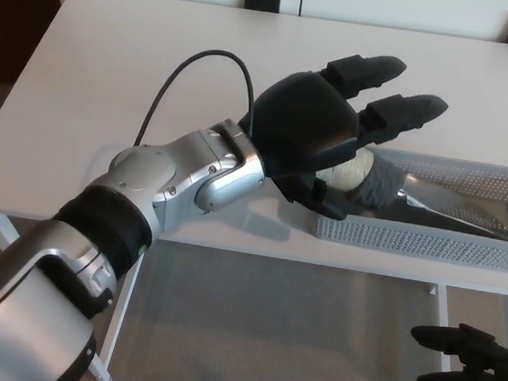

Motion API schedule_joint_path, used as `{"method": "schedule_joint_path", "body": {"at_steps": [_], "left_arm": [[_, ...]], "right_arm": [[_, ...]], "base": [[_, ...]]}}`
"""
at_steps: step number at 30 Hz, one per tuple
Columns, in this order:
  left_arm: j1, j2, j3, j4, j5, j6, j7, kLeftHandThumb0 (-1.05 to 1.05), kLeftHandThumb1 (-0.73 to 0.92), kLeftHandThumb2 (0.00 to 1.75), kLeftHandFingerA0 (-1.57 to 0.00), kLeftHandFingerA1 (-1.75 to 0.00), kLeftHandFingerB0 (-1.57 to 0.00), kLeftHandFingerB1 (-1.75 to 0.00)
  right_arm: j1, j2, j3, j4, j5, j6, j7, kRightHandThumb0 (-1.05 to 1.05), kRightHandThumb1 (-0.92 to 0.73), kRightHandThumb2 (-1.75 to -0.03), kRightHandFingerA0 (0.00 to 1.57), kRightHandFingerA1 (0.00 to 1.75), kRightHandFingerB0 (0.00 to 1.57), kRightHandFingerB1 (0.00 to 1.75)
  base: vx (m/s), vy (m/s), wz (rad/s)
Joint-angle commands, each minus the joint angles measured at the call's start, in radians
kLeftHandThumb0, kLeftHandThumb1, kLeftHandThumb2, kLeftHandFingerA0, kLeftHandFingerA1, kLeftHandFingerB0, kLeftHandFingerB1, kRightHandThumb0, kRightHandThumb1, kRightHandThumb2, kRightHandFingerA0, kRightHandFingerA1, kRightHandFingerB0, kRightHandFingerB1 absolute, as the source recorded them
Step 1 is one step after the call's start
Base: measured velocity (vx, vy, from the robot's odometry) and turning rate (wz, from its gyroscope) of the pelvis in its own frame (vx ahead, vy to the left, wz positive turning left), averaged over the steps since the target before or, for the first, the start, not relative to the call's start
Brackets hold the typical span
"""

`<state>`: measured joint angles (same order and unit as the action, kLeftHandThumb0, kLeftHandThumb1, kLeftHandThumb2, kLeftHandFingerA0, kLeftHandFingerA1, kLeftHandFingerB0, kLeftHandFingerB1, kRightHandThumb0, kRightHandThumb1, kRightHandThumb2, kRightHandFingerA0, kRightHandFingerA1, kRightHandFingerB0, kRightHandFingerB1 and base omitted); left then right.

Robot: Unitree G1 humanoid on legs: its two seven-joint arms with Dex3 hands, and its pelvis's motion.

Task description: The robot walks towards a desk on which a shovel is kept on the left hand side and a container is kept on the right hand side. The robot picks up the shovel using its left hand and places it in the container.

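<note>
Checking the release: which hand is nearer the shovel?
Left. The left hand hovers open directly over the shovel in the container; the right hand hangs low, below the desk edge.

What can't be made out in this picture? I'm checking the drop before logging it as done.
- Handle end of the silver metal shovel: head view, covered by the open black left hand.
- Right end of the grey mesh container: cut off by the picture's right edge.
- Black right hand: only partly in frame at the bottom right corner, too dark to judge its state.
- Right side of the white desk: cut off by the right edge.
</note>
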<state>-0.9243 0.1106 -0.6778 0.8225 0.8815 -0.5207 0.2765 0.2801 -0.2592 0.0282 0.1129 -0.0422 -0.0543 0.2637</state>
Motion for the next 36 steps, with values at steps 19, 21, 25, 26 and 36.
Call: {"method": "schedule_joint_path", "body": {"at_steps": [19, 21, 25, 26, 36], "left_arm": [[0.163, 0.39, 0.603, -1.257, -0.806, 0.394, -0.684, -0.88, 0.5, 0.92, 0.0, 0.0, 0.0, -0.06], [0.318, 0.477, 0.705, -1.381, -0.936, 0.389, -0.678, -0.84, 0.47, 0.88, 0.0, 0.0, 0.0, -0.06], [0.832, 0.578, 0.95, -1.507, -1.177, 0.256, -0.702, -0.86, 0.5, 0.88, 0.0, 0.0, 0.0, -0.08], [0.976, 0.575, 0.986, -1.527, -1.233, 0.23, -0.713, -0.84, 0.49, 0.87, 0.0, 0.0, 0.0, -0.1], [1.838, 0.549, 1.084, -1.288, -1.215, -0.336, -0.684, -0.82, 0.5, 0.91, -0.02, -0.2, -0.06, -0.18]], "right_arm": [[0.047, -0.024, -0.001, 0.042, -0.029, -0.035, -0.014, -0.41, -0.65, -0.6, 0.64, 0.44, 0.46, 0.38], [0.068, -0.021, -0.004, 0.047, -0.027, -0.035, -0.02, -0.42, -0.66, -0.6, 0.64, 0.43, 0.46, 0.37], [0.098, -0.009, -0.01, 0.063, -0.02, -0.058, -0.03, -0.44, -0.65, -0.6, 0.58, 0.41, 0.44, 0.37], [0.111, -0.011, -0.01, 0.06, -0.026, -0.061, -0.036, -0.52, -0.53, -0.82, 0.49, 0.53, 0.39, 0.49], [0.119, -0.011, -0.015, 0.083, -0.045, -0.061, -0.062, -0.45, -0.64, -0.59, 0.51, 0.39, 0.42, 0.35]], "base": [[0.0, 0.0, 0.0], [0.0, 0.0, 0.0], [0.0, 0.0, 0.0], [0.0, 0.0, 0.0], [0.0, 0.0, 0.0]]}}
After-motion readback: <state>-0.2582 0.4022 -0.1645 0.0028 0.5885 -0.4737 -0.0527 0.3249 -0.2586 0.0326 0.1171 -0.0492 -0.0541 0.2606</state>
